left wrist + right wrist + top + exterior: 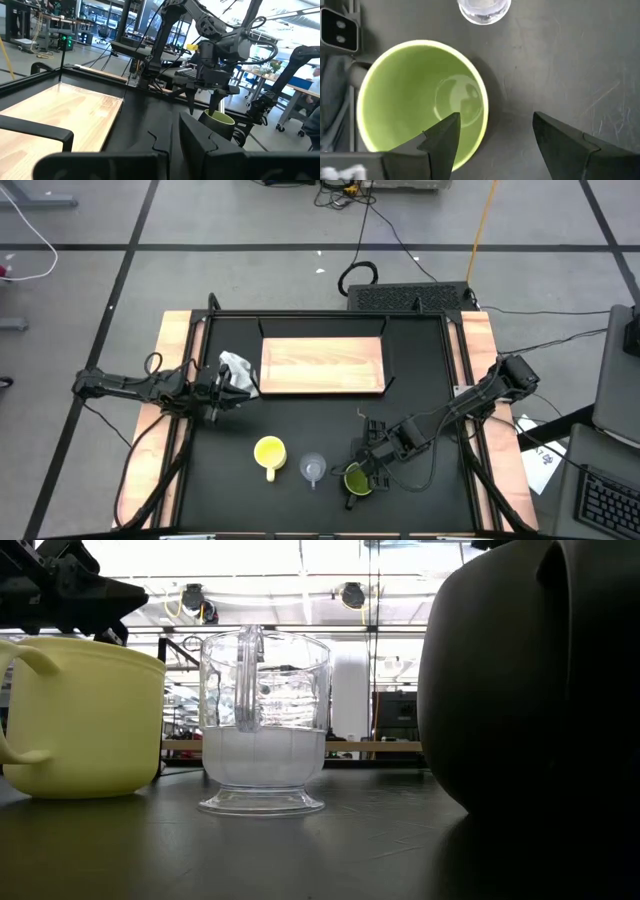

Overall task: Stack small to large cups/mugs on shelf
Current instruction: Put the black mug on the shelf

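Note:
The olive-green mug (356,482) stands upright on the black table near its front edge, and its light green inside shows in the right wrist view (415,95). My right gripper (495,131) is open just above the mug. One finger (442,142) is over the mug's mouth and the other (565,145) is outside its rim. It also shows in the high view (368,468). The clear glass cup (314,468) and the yellow mug (269,452) stand to the mug's left. The light-wood shelf (323,365) lies farther back. My left gripper (236,388) is shut and empty beside the shelf's left end.
A grey-white cloth wad (237,368) lies by the shelf's left end, right next to my left gripper. Pale wooden planks (170,410) run along both table sides. In the low view the green mug (540,680) looms dark at right, beside the glass cup (263,720) and the yellow mug (85,720).

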Controlling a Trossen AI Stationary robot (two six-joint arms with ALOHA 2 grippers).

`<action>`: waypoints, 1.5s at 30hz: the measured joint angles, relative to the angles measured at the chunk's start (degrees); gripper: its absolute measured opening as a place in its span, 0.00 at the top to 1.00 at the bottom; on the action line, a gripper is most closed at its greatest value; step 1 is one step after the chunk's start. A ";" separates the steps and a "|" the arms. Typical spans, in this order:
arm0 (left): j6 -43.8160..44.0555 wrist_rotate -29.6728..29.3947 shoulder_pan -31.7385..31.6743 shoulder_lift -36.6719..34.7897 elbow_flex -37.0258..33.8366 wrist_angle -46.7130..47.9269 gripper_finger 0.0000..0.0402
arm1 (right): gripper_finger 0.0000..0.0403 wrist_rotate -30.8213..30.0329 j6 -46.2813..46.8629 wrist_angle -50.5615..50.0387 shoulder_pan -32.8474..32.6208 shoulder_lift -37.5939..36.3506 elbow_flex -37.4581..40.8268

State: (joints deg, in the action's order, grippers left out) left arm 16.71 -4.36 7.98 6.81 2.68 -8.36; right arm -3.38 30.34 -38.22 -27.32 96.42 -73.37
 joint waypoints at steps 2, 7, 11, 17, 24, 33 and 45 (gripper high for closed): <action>0.00 0.00 0.01 0.00 0.00 -0.01 0.92 | 0.40 0.00 -0.36 0.80 0.26 0.00 0.54; 0.00 -0.02 0.01 0.00 0.00 -0.01 0.92 | 0.40 0.07 -0.90 2.28 1.16 -0.02 2.08; 0.00 -0.02 0.01 0.00 0.00 -0.02 0.92 | 0.40 0.04 -1.09 2.28 1.71 -0.02 2.08; 0.00 -0.02 0.01 0.00 0.00 -0.02 0.92 | 0.47 0.04 -2.82 2.29 1.80 -0.02 2.08; 0.00 -0.02 0.00 0.00 0.00 0.00 0.92 | 0.68 0.04 -5.04 2.21 1.80 -0.02 2.08; 0.00 -0.02 0.01 0.00 0.00 0.00 0.92 | 0.97 -1.39 -11.87 2.50 1.47 -0.02 2.08; -0.32 -0.04 0.00 0.00 0.00 0.04 0.92 | 0.98 -5.27 -16.23 2.76 1.04 -2.05 1.29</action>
State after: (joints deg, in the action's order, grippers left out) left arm 16.39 -4.40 7.98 6.81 2.68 -8.32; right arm -8.65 14.10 -35.46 -26.28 94.37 -72.08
